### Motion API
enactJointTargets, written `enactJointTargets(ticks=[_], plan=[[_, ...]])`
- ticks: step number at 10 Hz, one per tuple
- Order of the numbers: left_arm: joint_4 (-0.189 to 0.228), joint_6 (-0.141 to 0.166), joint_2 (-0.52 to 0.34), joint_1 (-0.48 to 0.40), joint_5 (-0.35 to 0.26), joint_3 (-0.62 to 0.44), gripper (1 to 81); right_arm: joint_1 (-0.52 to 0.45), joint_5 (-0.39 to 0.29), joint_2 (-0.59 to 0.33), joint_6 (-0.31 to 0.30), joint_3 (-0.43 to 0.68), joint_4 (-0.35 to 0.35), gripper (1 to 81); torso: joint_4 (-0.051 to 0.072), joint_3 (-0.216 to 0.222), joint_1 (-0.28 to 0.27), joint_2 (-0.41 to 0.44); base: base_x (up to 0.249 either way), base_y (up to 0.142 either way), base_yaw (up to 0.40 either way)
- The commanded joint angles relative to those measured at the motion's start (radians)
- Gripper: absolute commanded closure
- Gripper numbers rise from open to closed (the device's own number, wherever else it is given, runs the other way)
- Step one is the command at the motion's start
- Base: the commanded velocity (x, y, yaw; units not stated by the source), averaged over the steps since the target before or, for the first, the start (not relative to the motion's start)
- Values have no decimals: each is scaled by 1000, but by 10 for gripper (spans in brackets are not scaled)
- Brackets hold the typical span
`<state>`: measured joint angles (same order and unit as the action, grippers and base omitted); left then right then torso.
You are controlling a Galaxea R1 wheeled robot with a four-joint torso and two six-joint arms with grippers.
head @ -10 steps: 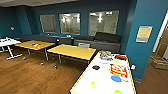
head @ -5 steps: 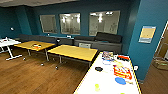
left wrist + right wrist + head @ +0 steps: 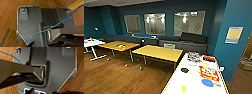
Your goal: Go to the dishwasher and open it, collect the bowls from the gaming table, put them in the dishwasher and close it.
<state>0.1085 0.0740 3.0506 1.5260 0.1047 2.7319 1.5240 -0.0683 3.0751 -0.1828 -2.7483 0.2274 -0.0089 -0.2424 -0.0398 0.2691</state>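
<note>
Ahead, gaming table (image 3: pixel 189 80) beside yellow tables (image 3: pixel 159 53)

Head view: gaming table (image 3: pixel 189 82), white top w/ yellow edge, runs from bottom right; colourful graphics, a dark round item (image 3: pixel 184 70) and a blue disc (image 3: pixel 207 82) on it. Two yellow tables (image 3: pixel 159 53) on wood floor (image 3: pixel 114 77), dark sofa (image 3: pixel 189 41) under windows (image 3: pixel 154 23), teal walls.

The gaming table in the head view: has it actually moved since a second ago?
No. The gaming table keeps its place beside the yellow table and the dark sofa; the whole picture shifted slightly together, so the camera moved.
</note>
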Motion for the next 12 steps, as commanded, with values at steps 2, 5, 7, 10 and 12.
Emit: enactJointTargets(ticks=[2, 5, 7, 10, 12], plan=[[-4, -7, 5, -51, -43, -4, 10, -50, -50, -2, 3, 3, -10, 10, 0, 0, 0, 0, 0, 0, 0], [-4, -7, 5, -51, -48, -3, 10, -50, -50, -2, 3, 1, -10, 10, 0, 0, 0, 0, 0, 0, 0], [6, -8, 5, -50, -48, -3, 10, -50, -51, -2, 3, 1, -10, 10, 0, 0, 0, 0, 0, 0, 0], [11, -8, 4, -51, -48, -3, 10, -50, -50, -2, 3, 1, -11, 10, 0, 0, 0, 0, 0, 0, -35], [11, -8, 4, -51, -48, -3, 10, -49, -51, -2, 3, 1, -11, 10, 0, 0, 0, 0, 0, 0, -173]])
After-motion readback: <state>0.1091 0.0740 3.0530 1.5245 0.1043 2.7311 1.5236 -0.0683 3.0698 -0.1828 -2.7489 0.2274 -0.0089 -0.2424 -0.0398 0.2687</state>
